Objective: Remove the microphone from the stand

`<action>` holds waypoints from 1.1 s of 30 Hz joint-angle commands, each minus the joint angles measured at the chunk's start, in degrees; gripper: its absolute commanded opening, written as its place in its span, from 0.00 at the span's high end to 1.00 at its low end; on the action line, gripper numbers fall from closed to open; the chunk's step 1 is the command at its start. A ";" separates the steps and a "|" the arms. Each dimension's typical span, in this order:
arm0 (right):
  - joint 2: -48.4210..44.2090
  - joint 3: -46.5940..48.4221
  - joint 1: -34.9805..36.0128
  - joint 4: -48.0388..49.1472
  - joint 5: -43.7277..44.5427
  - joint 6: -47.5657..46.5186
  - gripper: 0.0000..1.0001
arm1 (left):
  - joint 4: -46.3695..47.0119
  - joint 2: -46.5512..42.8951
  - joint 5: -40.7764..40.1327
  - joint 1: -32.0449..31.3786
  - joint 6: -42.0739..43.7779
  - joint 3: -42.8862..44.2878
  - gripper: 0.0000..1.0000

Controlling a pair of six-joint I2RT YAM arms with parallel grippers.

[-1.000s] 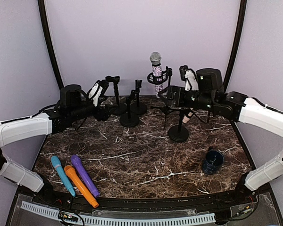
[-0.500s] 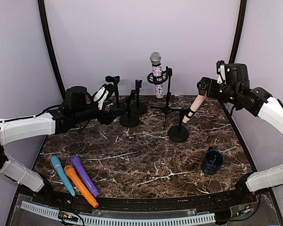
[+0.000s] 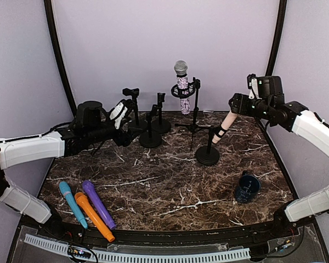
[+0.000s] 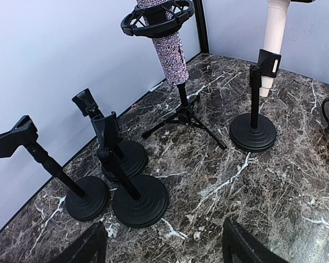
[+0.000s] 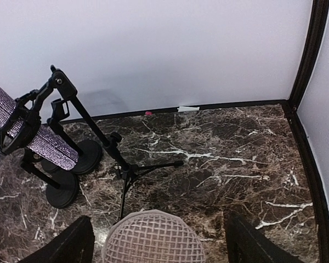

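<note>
The peach microphone stood tilted in the clip of a round-based stand at the right rear of the marble table, its lower end poking out below the clip and its head leaning up and to the right. The right gripper was at that head: in the right wrist view the mesh ball sat between the two fingers, which stood wide with a gap showing on either side, so nothing was clamped. The left gripper hung well above the left rear of the table, its jaws also wide with only bare marble between them, facing three short black clip stands grouped close together. To the right of them a sparkly microphone sat upright in the ring of a shock mount on a tripod stand, just left of the peach microphone's stand. A dark blue mug sat near the right front of the table, well apart from the stands; its inside looked dark, and whether it held anything could not be told. At the front left three microphones lay side by side on the marble: a blue one, an orange one and a purple one
</note>
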 commanded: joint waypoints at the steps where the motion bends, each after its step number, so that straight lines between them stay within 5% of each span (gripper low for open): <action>1: 0.36 -1.29 -0.39 4.58 -1.42 -0.77 0.23 | -0.86 -1.28 -0.38 -0.47 1.20 1.72 0.26; 17: -3.62 -3.11 -0.48 6.76 -9.87 0.96 0.64 | -0.87 -0.97 -0.56 -1.14 1.26 1.61 0.26; 26: -9.63 -6.85 0.11 10.29 -24.68 1.60 0.68 | -0.62 -0.36 0.19 -1.62 0.70 1.56 0.26; 33: -11.21 -9.42 6.64 15.58 -27.32 3.73 0.68 | -0.28 0.21 7.84 -3.86 2.18 1.36 0.26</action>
